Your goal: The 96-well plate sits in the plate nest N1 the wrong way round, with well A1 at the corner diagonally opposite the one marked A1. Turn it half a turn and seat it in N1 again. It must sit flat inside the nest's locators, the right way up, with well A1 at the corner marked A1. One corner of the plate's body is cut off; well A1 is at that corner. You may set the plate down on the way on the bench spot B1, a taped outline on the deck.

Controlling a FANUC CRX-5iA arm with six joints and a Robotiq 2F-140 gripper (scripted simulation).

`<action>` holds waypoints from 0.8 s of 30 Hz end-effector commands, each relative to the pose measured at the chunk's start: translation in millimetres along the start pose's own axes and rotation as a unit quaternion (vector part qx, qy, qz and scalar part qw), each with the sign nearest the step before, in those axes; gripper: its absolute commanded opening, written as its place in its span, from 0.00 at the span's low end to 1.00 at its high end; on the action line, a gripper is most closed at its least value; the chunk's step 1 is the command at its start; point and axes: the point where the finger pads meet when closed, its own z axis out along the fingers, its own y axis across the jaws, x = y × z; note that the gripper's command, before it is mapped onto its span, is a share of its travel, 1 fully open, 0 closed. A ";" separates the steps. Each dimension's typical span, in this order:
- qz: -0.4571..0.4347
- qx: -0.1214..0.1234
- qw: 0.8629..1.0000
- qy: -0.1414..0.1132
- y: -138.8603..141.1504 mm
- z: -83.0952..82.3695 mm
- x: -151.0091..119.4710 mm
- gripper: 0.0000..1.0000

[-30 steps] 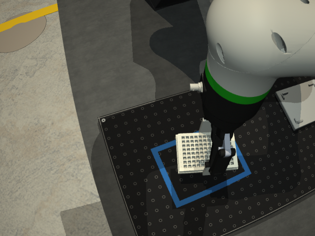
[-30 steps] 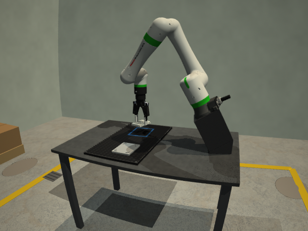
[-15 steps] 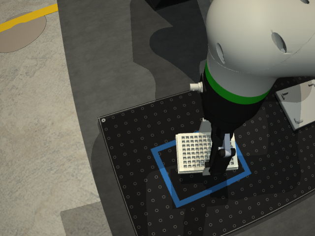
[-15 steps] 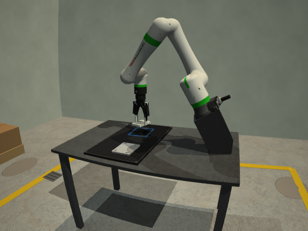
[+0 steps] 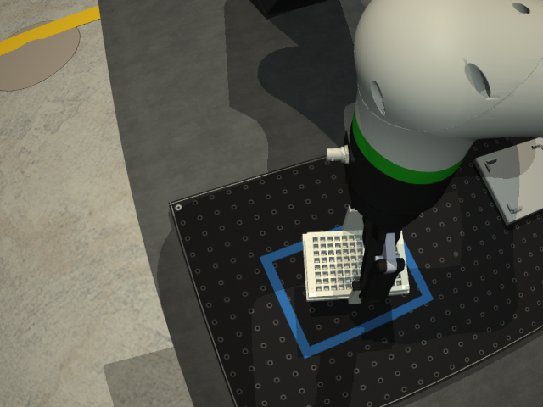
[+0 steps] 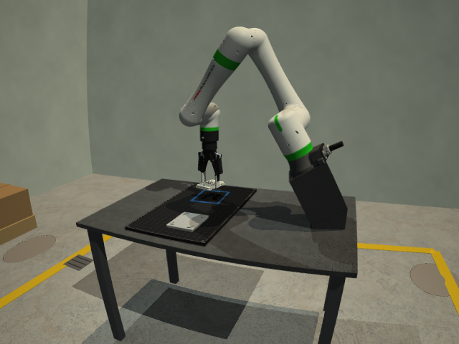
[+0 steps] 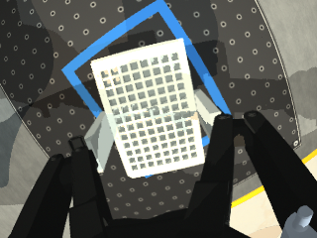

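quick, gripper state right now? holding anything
Gripper: closed on the 96-well plate, holding it in the air above the blue B1 outline.

Arm links (image 6: 280,89): glossy off-white, rounded tubes with bulbous joint housings.
Joint bands (image 6: 226,60): bright green rings at the joints.
Lettering (image 6: 202,85): small red and dark print along the forearm, too small to read.
Joint covers (image 5: 478,80): shallow oval recesses in the white shell.
Pedestal (image 6: 325,201): black slanted block, with a grey and black plug at its 1 o'clock corner.
Wrist connector (image 5: 338,153): short white cylinder at 9 o'clock on the black flange.
Gripper (image 5: 377,264): black linkage fingers with grey pivot pins.
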 end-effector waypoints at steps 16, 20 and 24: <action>0.000 0.000 1.000 0.000 0.2 10.4 -0.1 0.00; 0.000 0.000 1.000 0.000 0.2 13.0 -0.1 0.00; 0.000 0.000 1.000 0.000 0.2 15.7 -0.1 0.00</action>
